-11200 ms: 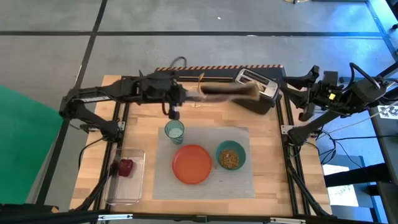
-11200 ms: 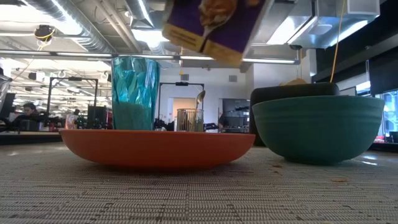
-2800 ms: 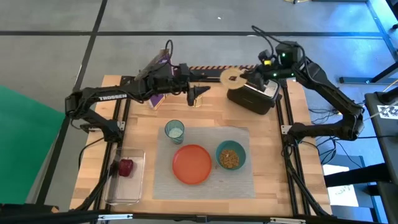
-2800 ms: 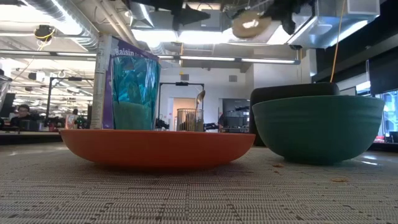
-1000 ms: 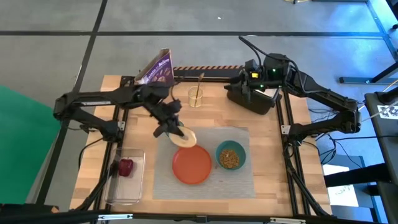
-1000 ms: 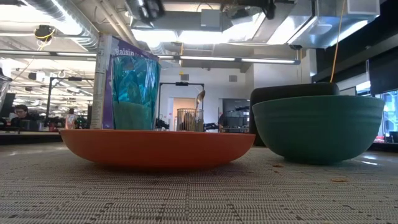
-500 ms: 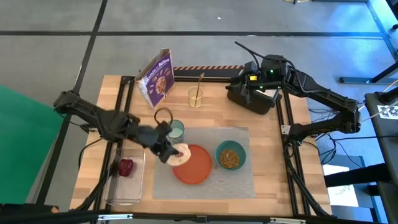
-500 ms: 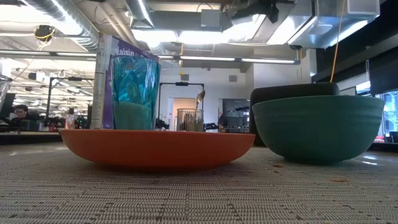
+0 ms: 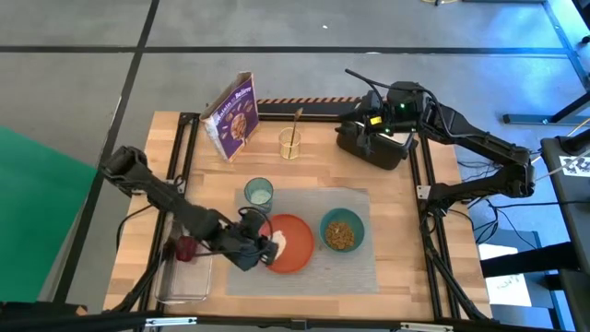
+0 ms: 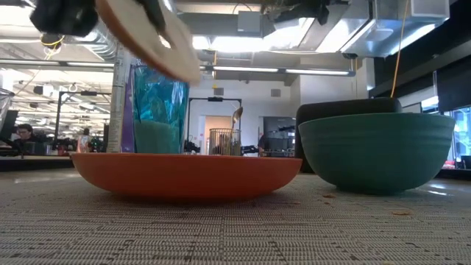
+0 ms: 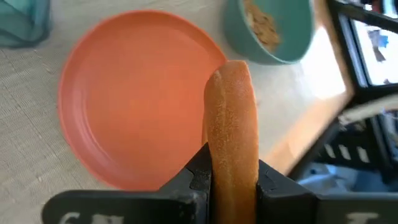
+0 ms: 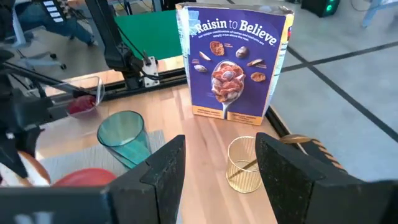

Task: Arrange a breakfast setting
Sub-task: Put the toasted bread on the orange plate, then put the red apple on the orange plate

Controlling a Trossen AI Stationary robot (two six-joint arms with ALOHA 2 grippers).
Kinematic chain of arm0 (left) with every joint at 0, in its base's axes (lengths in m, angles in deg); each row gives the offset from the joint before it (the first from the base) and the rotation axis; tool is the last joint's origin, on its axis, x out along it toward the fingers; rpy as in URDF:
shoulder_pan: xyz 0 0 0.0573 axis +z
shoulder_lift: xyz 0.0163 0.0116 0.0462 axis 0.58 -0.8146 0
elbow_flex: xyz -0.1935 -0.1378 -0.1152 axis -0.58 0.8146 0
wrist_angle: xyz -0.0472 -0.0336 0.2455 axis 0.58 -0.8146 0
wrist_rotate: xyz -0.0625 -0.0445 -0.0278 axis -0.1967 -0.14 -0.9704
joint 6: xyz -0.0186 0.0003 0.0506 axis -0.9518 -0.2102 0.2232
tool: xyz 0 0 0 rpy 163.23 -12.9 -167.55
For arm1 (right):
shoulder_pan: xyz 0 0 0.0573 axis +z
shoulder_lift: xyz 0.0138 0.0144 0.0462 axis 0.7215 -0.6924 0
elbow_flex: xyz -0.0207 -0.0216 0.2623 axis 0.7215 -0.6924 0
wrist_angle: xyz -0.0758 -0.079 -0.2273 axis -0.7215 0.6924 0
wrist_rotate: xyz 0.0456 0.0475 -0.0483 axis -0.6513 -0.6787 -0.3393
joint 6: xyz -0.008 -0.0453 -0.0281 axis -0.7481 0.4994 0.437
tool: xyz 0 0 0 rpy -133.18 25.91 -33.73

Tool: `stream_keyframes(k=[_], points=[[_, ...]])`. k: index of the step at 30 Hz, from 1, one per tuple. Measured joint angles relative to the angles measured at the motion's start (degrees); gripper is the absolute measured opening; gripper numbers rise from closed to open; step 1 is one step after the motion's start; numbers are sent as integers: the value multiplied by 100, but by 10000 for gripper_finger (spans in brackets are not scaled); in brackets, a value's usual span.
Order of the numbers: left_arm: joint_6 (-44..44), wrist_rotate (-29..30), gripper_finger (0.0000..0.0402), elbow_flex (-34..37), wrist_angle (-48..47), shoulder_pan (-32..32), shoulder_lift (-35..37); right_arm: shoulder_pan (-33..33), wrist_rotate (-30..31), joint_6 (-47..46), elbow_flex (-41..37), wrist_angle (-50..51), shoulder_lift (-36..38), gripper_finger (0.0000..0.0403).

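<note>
Clamping the bagel edge-on between its two dark fingers, the left gripper hangs over the near-left rim of the round orange plate. From the left wrist camera the bagel stands upright on its edge above the plate's rim; from the table-level camera it shows tilted and clear of the plate, so not set down (contact with the plate not seen).

Around the plate: all sits on the grey placemat. Pale blue cup stands upright at the mat's far-left corner, near the plate but apart from it. Teal bowl sits just right of the plate, brown cereal inside it. Red fruit lies in a clear tray at the table's near-left, off the mat, close beside the left arm.

Back of table: purple cereal box stands upright at far left. To its right a small gold wire holder carries the gold spoon. Black toaster sits at far right.

Right gripper waits above the toaster's left end, its fingers parted and nothing between them (right wrist camera shows the gap looking toward box, holder and cup).
</note>
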Motion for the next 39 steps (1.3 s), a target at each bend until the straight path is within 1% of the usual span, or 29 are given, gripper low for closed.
stream_keyframes(k=[5,8,14,18,24,28,31,35,39], points=[[2,-468,36,0,-13,138,-463,-161,-53,134,0,116,0,186],[-14,-531,47,0,-101,165,-626,-315,-63,152,0,241,0,186],[-108,-452,93,0,-743,333,-711,-533,-63,292,0,518,0,186],[-101,-498,126,0,-974,474,-710,-603,-63,435,0,666,0,186],[181,-1158,156,2,-1023,597,-647,-604,-64,584,0,816,0,186],[155,-1257,161,2,-1058,595,-359,-603,-65,601,0,823,0,186],[51,-1374,160,2,-1326,530,-4,-605,-66,595,0,839,0,186],[-200,-1848,159,2,-2167,358,493,-603,-59,590,0,838,0,186],[-480,-2603,159,2,-3065,199,988,-603,-57,498,0,780,0,186]])
